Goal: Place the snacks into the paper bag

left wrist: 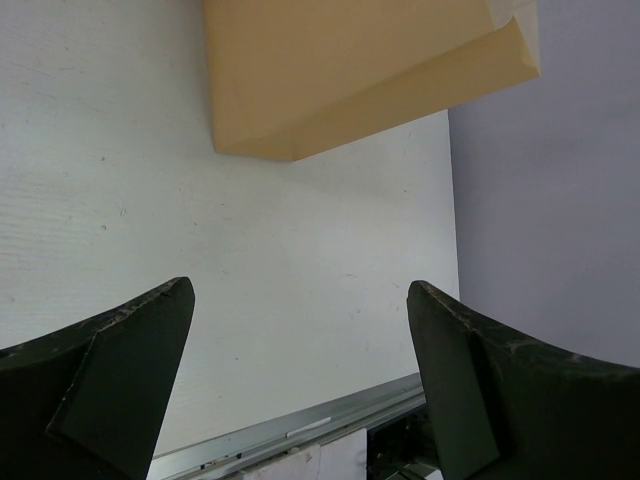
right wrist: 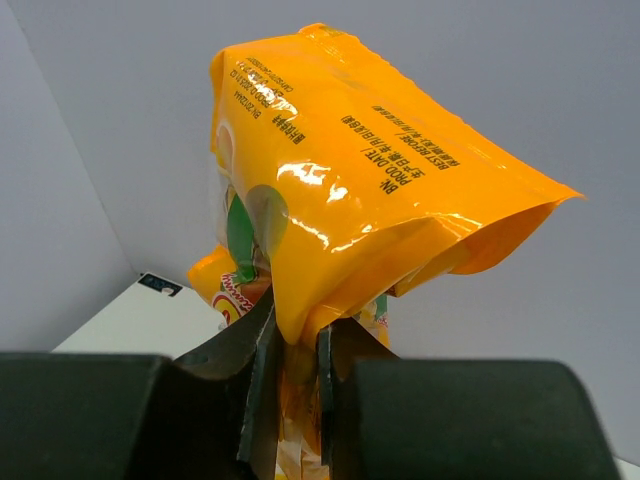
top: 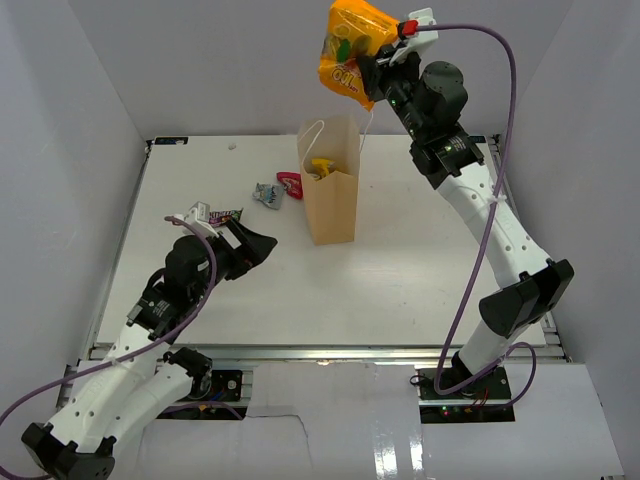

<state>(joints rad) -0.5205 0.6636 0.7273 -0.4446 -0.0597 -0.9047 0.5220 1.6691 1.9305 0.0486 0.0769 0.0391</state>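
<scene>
Right tool [right wrist: 290, 370] is closed tight on a thin fold of the orange snack bag [right wrist: 370, 190], which it holds high above the upright paper bag [top: 330, 205] standing mid-desk [top: 400, 270]. Left tool [left wrist: 300, 380] is spread wide and empty, well above the desk beside the paper bag. A yellow pouch [top: 320, 167] shows at the bag mouth. A red packet [top: 290, 183], a grey-teal packet [top: 267, 192] and a purple bar wrapper [top: 225, 214] lie on the desk to its left.

Risks, as judged: the grip takes only a pinch of slick film, so the packet may slip. It looks nearly as wide as the mouth, so a flat or off-centre descent could snag the rim or string handles [top: 308, 135] and tip the unsupported bag. A release from this height could miss.

Legible print on the orange packet, seen upside down, includes "PROD DATE" and "BEST BEFORE". The brand logo is partly hidden and unreadable.
</scene>
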